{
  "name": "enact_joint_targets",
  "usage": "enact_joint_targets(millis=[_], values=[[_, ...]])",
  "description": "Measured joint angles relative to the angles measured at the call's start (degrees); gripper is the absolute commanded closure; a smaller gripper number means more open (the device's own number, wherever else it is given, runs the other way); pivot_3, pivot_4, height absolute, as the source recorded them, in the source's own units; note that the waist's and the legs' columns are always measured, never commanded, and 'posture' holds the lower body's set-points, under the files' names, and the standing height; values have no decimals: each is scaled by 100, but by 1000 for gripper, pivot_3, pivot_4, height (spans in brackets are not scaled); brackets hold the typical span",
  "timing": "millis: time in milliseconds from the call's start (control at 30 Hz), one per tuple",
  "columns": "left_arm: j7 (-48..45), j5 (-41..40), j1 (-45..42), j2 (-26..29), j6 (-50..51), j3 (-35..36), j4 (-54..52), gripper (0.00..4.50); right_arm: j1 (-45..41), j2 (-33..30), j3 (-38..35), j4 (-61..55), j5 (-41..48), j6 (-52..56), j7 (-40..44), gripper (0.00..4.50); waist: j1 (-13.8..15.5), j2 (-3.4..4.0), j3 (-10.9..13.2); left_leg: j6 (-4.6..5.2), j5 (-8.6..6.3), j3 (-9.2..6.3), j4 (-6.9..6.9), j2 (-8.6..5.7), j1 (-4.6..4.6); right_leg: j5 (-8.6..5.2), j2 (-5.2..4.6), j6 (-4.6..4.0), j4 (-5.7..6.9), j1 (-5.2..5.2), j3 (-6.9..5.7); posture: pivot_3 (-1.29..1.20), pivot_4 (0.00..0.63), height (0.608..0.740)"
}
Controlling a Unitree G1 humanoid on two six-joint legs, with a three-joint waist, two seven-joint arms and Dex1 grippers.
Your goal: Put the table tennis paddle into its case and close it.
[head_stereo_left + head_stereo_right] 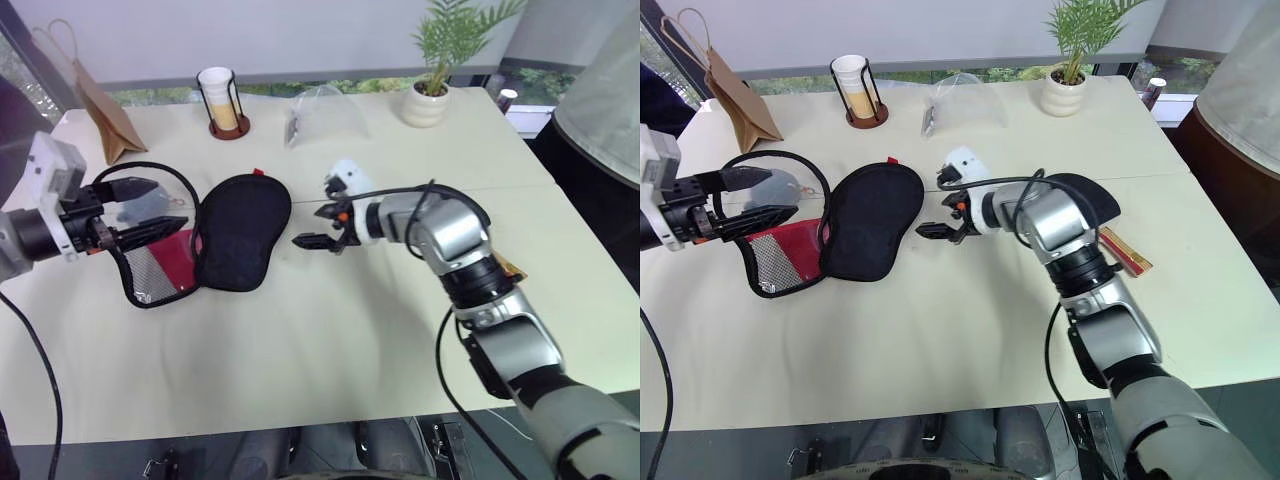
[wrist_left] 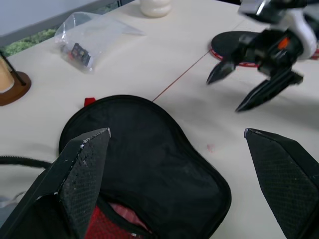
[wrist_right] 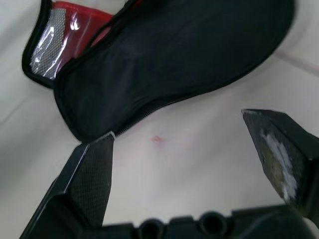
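Paddle [image 1: 1080,200] and case [image 1: 865,220] lie well apart on the pale worktop [image 1: 940,340]. The table tennis paddle rests flat on the robot's right side, its round black face largely hidden behind the right forearm, while its wooden handle with a red stripe sticks out toward the near right. The case lies open on the left half of the worktop: one black fabric half faces up, and beside it on the left the other half shows a red panel with a mesh pocket and a black zip edge curling out in a loop.

The right tool [image 1: 322,226] hovers just beside the right edge of the case with its two black fingers spread wide and nothing between them; the right wrist view shows bare worktop between its fingers and the black edge of the case ahead of them. The left tool [image 1: 140,212] is held above the left, mesh side of the case, its fingers likewise spread apart and empty; it does not touch the fabric.

Along the far edge of the worktop stand a brown paper bag [image 1: 105,115], a cup in a dark wire holder [image 1: 222,100], a clear plastic bag [image 1: 320,115] and a small potted plant [image 1: 432,85] in a white pot.
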Motion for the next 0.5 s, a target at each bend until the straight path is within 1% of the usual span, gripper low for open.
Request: enact_joint_targets(millis=[133, 267, 367, 500], values=[[25, -57, 122, -2, 45, 102, -173, 0, 2, 544, 199, 270, -94, 223, -206, 56, -33, 0, 0, -5, 3, 0, -3, 1, 0, 3, 4, -3, 6, -6, 1, 0, 150, 740], [62, -181, 277, -4, 159, 223, -409, 0, 0, 883, 258, 544, -100, 287, -278, 56, -35, 0, 0, -19, 11, -2, -19, 2, 5, 3, 5, -4, 7, -11, 2, 0, 150, 740], [46, -287, 403, -4, 230, 253, -585, 0, -15, 1182, 263, 941, -123, 166, -301, 56, -44, -1, -1, -26, 16, -3, -32, 3, 14, 4, 8, -5, 9, -12, 2, 0, 150, 740], [44, -329, 427, -1, 256, 259, -612, 0, -383, 1566, 237, 1681, -267, -190, -405, 56, -106, -1, -1, -41, 25, -4, -66, 6, 44, 5, 11, -10, 10, -3, 3, 0, 150, 740]])
